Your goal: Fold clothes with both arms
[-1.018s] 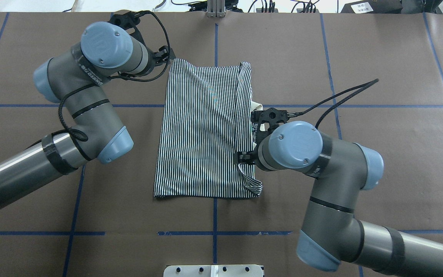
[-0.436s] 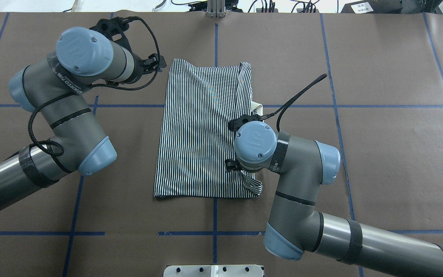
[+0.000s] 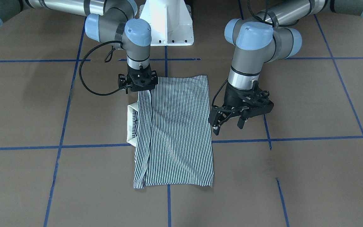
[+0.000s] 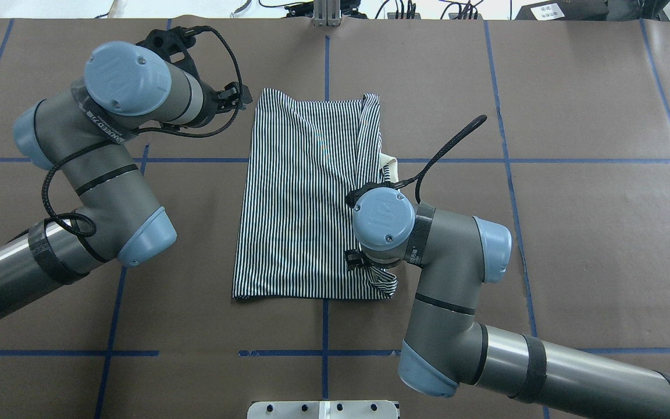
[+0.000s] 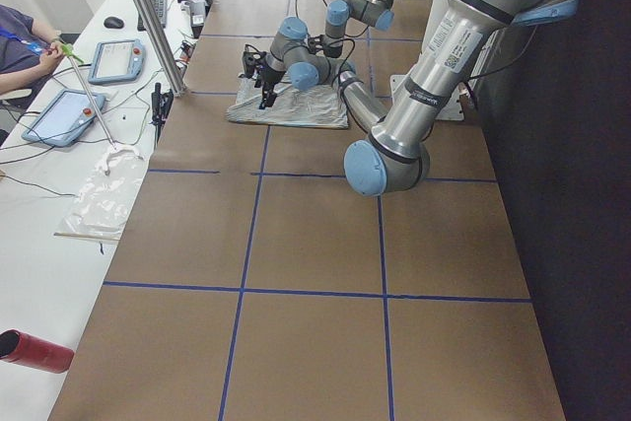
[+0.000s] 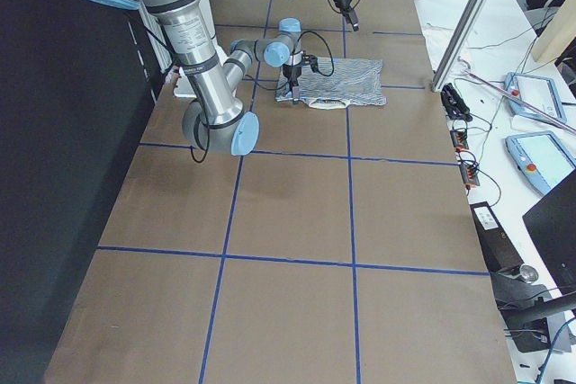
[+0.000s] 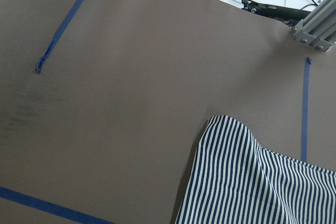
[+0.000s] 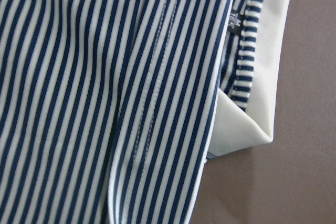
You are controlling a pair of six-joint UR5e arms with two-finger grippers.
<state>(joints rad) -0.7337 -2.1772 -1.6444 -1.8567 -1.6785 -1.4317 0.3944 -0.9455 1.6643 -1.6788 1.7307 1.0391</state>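
Folded polo shirt (image 3: 175, 132): long axis fore-aft; collar (image 3: 131, 126) juts out on the side of R fingers (image 3: 140, 88) (grip can't be told); L fingers (image 3: 218, 120) spread, just beside opp. edge.

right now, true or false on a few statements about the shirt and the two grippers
1. The striped shirt lies folded on the table. True.
2. The left gripper is clamped on the shirt. False: its jaws stand open beside the shirt's edge, holding nothing.
3. The cream collar sticks out on the side where the right gripper is. True.
4. Both grippers are over the shirt. False: only the right gripper is. The left gripper is over bare table.
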